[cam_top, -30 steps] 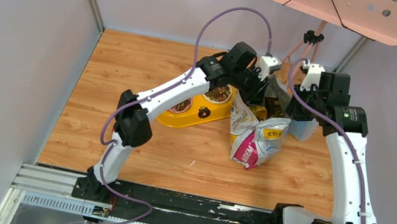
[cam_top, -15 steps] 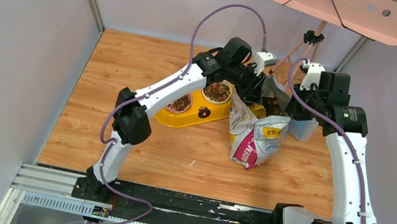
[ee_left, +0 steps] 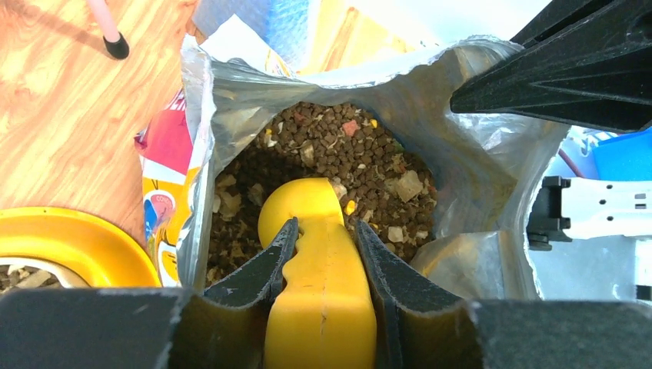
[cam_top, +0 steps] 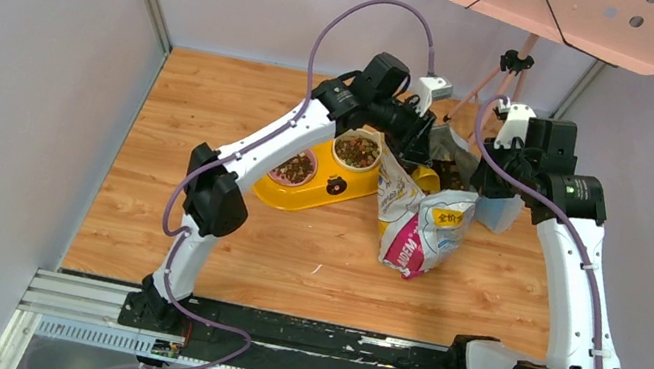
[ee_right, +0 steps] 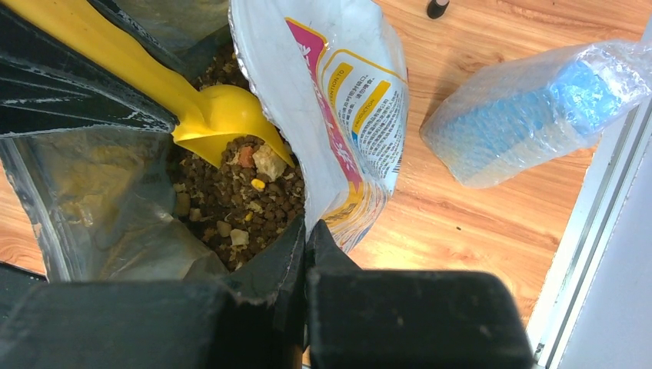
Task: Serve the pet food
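The pet food [ee_left: 346, 157] is a heap of brown kibble inside the open foil bag [cam_top: 423, 224]; it also shows in the right wrist view [ee_right: 246, 196]. My left gripper [ee_left: 321, 231] is shut on the handle of the yellow scoop [ee_left: 319, 284], whose bowl dips into the kibble [ee_right: 223, 111]. My right gripper [ee_right: 305, 231] is shut on the bag's rim [ee_right: 323, 115] and holds its mouth open. More kibble lies in both bowls of the yellow feeder [cam_top: 317, 188].
A blue item in clear plastic wrap [ee_right: 530, 111] lies on the wooden floor right of the bag. A pink stand leg [ee_left: 108, 27] stands behind the bag. Grey walls enclose the table on both sides.
My left arm has barely moved over the bag, and the scoop still sits in the bag's mouth. The right arm and bag have stayed put.
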